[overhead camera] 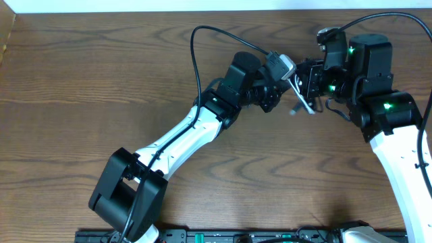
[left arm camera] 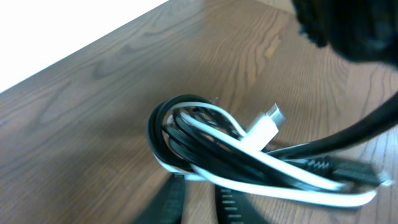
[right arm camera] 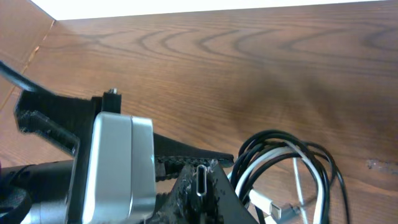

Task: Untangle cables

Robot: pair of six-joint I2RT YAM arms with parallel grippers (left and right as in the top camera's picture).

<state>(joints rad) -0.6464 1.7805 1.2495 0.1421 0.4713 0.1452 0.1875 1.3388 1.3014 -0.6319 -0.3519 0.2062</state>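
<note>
Two cables, black and white, hang coiled as one bundle above 1 o'clock of the worktop, between both tools. Left tool straddles the coil's edge and right tool sits close; the right is clenched, the left nearly so. Recommend pinning the black loop while drawing the white plug out slowly.

No text, label, brand, number or sign was legible in any of the three views, whether on the tangled black and white cables or on the wooden table.
</note>
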